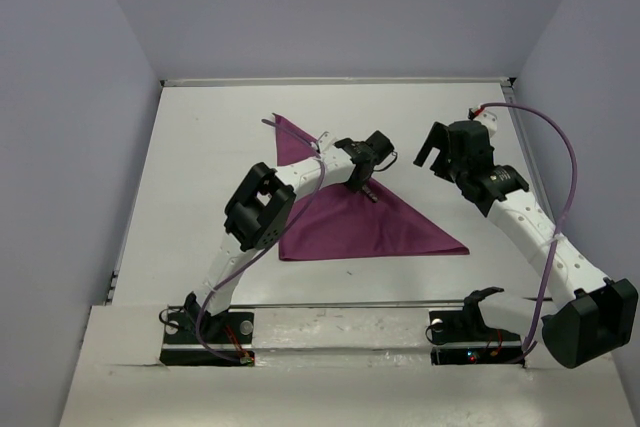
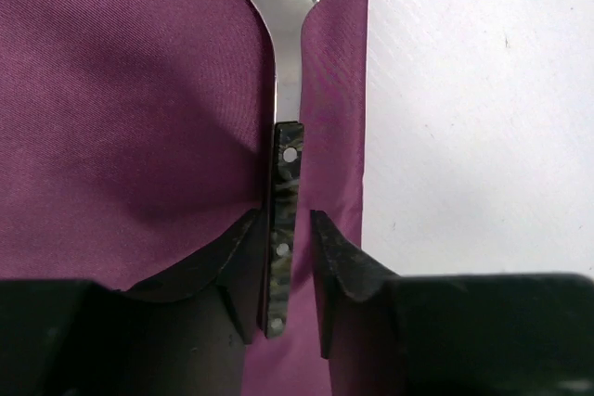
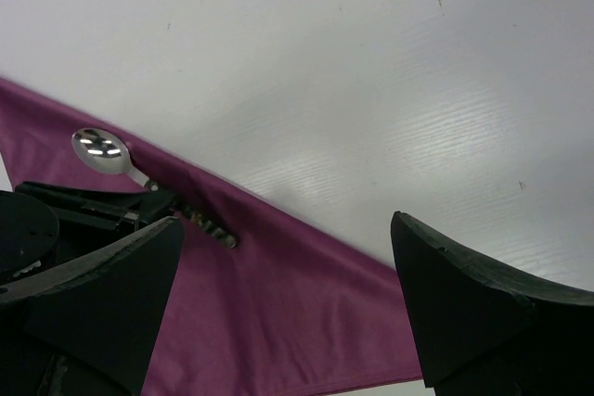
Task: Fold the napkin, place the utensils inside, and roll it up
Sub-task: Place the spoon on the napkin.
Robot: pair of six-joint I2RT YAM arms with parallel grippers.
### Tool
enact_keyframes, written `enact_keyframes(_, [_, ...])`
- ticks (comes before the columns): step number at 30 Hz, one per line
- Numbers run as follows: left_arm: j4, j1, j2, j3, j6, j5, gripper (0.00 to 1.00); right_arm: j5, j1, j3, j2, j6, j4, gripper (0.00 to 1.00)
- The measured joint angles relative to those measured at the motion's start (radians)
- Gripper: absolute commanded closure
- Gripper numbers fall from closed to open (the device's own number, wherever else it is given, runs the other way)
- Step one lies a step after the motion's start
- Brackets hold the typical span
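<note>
The plum-purple napkin [image 1: 350, 222] lies folded into a triangle on the white table, its long edge running from the far left down to the right. A spoon [image 2: 290, 62] with a dark riveted handle lies on the napkin [image 2: 121, 118] close to that edge, bowl pointing away. My left gripper [image 2: 286, 218] straddles the handle: the left finger touches it, the right finger stands a little apart, so the jaws are open. My right gripper [image 1: 432, 152] hovers wide open over bare table to the right of the cloth; its wrist view shows the spoon [image 3: 102, 147] and napkin [image 3: 278, 303] below.
White table [image 1: 200, 167] with grey walls on three sides. A purple cable [image 1: 570, 177] arcs along the right arm. The arm bases sit on the near ledge [image 1: 340, 332].
</note>
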Motion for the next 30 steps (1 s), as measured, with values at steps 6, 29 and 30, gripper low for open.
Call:
enact_keyframes(6, [0.02,0.0,0.0,0.0,0.018,0.004,0.27,0.0,0.0,0.0,0.0,-0.004,0.0,0.0])
enact_keyframes(29, [0.186,0.05,-0.531,-0.263,0.254,-0.213,0.08,-0.256,0.021,0.068,0.192,-0.31,-0.019,0.0])
enact_keyframes(30, [0.198,0.069,-0.565,-0.3,0.282,-0.228,0.07,-0.273,0.039,0.087,0.236,-0.329,-0.015,0.0])
